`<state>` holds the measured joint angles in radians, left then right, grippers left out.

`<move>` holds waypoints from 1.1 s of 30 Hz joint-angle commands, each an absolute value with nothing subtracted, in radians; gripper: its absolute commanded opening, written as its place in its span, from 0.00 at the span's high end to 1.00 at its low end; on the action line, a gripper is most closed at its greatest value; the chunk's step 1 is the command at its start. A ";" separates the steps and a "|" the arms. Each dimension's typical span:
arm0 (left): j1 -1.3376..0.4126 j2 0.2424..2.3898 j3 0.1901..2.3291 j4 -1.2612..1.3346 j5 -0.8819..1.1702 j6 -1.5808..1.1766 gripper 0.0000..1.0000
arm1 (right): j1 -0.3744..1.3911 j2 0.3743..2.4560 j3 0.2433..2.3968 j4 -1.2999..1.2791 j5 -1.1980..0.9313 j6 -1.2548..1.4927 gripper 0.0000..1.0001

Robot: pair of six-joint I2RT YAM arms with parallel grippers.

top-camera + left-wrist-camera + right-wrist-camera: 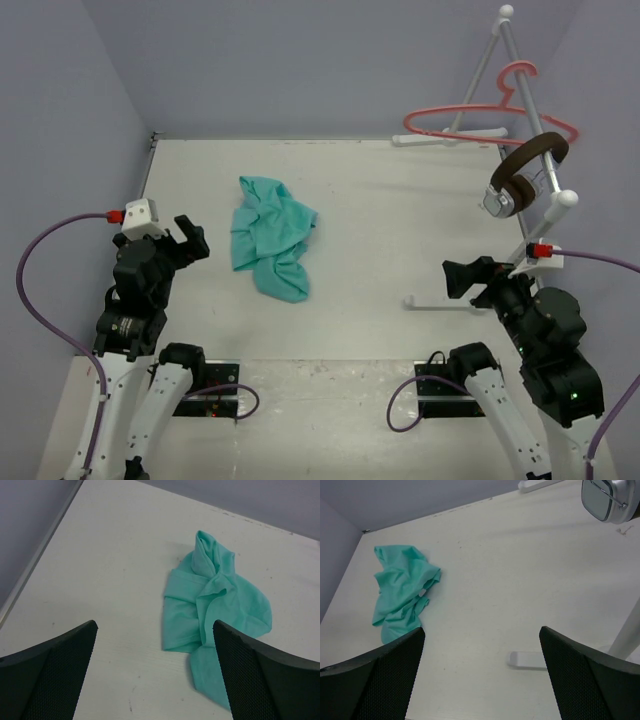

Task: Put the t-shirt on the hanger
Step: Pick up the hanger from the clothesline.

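**Shirt in a heap, hanger up on the rack, both grippers empty**

The teal t-shirt lies crumpled on the white table, left of centre and nearer the far side, with nothing touching it. The pink hanger sits up on the white rack in the far right corner. Its hook is against the sloping tube, and it is well apart from the shirt. Brown headphones hang on the same rack, nearer than the hanger. The left gripper hovers at the near left, close beside the shirt, with its jaws spread wide and holding nothing. The right gripper hovers at the near right by the rack's foot, its jaws equally wide apart and empty.
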<state>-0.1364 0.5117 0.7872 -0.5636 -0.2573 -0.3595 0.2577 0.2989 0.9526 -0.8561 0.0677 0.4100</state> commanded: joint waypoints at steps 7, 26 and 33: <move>-0.146 0.515 0.772 -0.527 -0.226 -0.367 0.00 | 0.256 0.252 0.854 -0.603 -0.067 0.476 0.01; -0.146 0.532 0.762 -0.520 -0.224 -0.367 0.00 | 0.410 1.317 1.463 -0.395 0.339 0.805 0.01; -0.146 0.541 0.762 -0.518 -0.221 -0.367 0.00 | 0.408 1.617 1.829 -0.638 0.681 0.915 0.01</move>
